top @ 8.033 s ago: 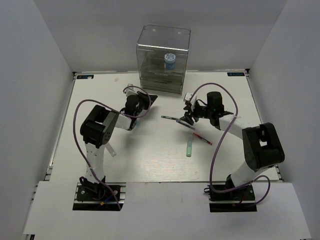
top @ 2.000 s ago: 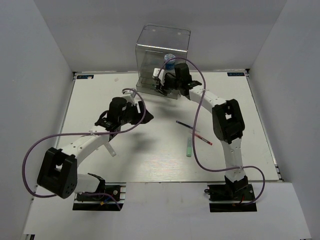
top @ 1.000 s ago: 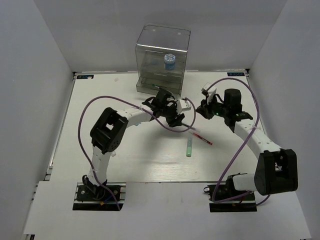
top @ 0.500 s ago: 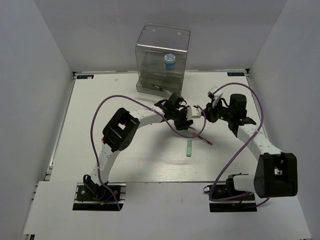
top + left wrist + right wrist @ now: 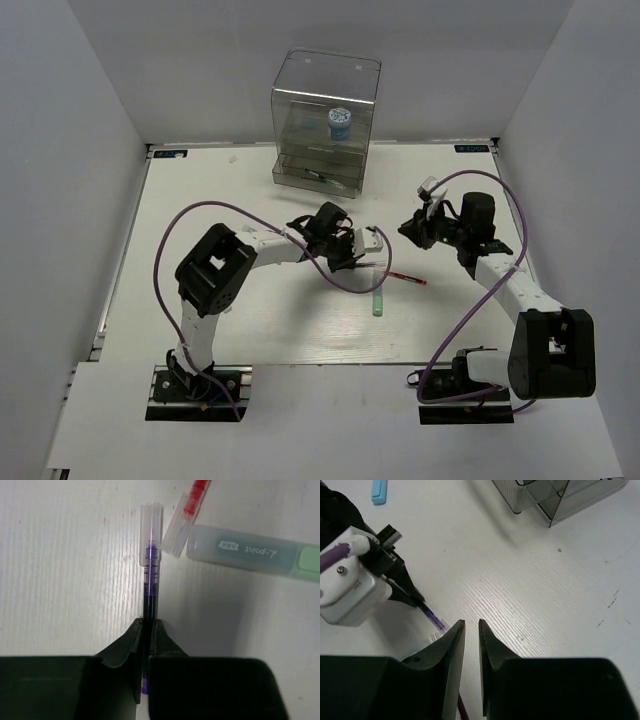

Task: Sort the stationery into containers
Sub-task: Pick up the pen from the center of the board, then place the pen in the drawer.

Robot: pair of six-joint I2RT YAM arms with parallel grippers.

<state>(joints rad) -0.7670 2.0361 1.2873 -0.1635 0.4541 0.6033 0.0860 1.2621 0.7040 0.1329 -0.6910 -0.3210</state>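
My left gripper [image 5: 146, 622] is shut on a thin dark purple pen [image 5: 150, 565] with a clear cap, held low over the table; it also shows in the top view [image 5: 358, 258]. Just past the pen tip lie a red pen [image 5: 192, 500] and a green marker [image 5: 255, 555], both on the table in the top view: the marker [image 5: 379, 298] and the red pen [image 5: 402, 278]. My right gripper [image 5: 408, 228] hovers to their right, jaws almost together and empty [image 5: 471, 622]. The clear drawer box [image 5: 325, 90] stands at the back with the blue-white pot [image 5: 340, 122] inside.
A dark pen [image 5: 318, 178] lies in the box's lowest open drawer. The grey drawers [image 5: 555, 495] show at the top of the right wrist view, and a small light blue item [image 5: 379, 490] at its top left. White walls enclose the table.
My left gripper has moved to the right and picked up the dark pen. The red pen has swung to lie nearly level. The right arm has moved to the right and up.
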